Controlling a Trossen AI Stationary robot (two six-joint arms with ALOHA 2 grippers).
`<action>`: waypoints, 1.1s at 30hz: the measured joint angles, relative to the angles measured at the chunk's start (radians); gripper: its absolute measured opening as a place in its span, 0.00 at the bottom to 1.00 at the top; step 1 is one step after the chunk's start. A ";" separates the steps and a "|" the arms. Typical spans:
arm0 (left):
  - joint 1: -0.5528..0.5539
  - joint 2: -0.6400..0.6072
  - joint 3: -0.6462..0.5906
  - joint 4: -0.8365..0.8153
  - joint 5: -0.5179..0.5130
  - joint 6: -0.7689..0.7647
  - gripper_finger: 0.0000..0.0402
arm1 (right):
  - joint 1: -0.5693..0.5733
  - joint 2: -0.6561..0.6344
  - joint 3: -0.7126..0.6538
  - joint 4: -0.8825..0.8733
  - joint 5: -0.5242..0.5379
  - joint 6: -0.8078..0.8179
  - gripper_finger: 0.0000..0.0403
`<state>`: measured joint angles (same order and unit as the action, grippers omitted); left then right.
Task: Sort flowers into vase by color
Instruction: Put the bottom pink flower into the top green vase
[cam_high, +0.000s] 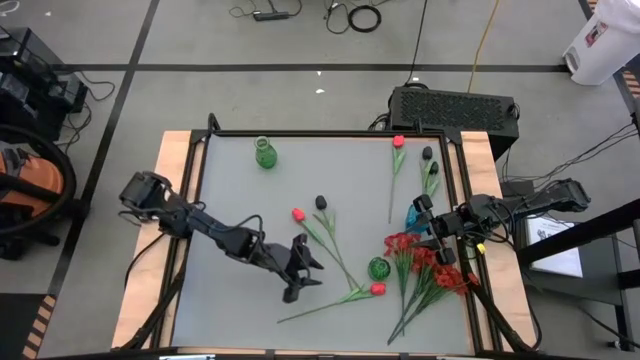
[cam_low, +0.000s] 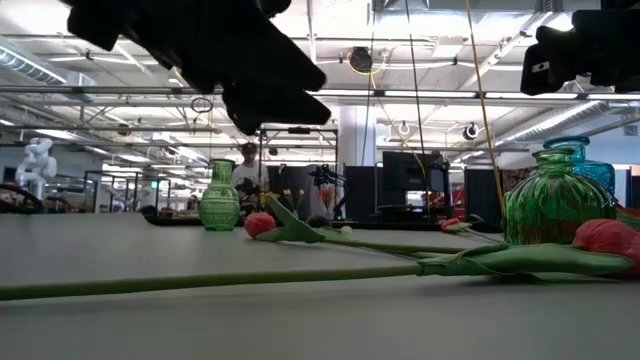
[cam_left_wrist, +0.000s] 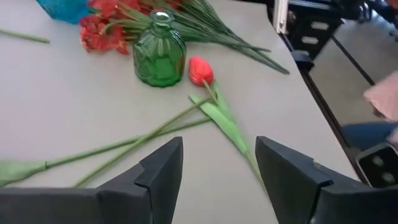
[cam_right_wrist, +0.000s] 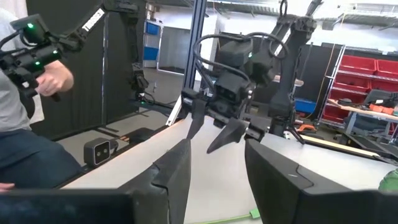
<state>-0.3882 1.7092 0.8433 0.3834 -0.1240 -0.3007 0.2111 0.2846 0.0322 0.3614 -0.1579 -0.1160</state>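
Long green-stemmed flowers lie flat on the grey table. One red tulip (cam_high: 377, 289) (cam_left_wrist: 200, 70) rests beside a squat green vase (cam_high: 378, 268) (cam_left_wrist: 159, 53). Another red tulip (cam_high: 298, 214) and a black tulip (cam_high: 321, 202) lie mid-table, with their stems crossing. A third red tulip (cam_high: 398, 141) and two black tulips (cam_high: 430, 160) lie near the far right corner. The bushy red bunch (cam_high: 430, 265) lies at the right edge. My left gripper (cam_high: 300, 265) (cam_left_wrist: 217, 162) hovers open above the stems. My right gripper (cam_high: 430, 225) (cam_right_wrist: 214, 168) is open beside a blue vase (cam_high: 415, 215).
A second, taller green vase (cam_high: 264, 152) (cam_low: 218, 195) stands near the far edge. A black frame (cam_high: 300, 133) borders the table. Bare tabletop lies left and far centre. In the right wrist view a person (cam_right_wrist: 25, 93) sits beyond the table holding a device.
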 joint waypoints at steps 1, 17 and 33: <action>-0.006 0.011 0.002 0.014 -0.018 -0.011 0.52 | 0.000 0.000 0.000 0.000 0.000 0.000 0.36; -0.140 0.264 0.307 -0.147 -0.240 -0.087 0.52 | 0.000 0.000 0.000 0.000 0.000 0.000 0.36; -0.122 0.379 0.566 -0.453 -0.216 -0.166 0.52 | 0.000 0.011 0.000 -0.009 0.000 0.000 0.36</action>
<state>-0.5106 2.0880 1.4097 -0.0700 -0.3395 -0.4671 0.2111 0.2951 0.0322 0.3527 -0.1577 -0.1158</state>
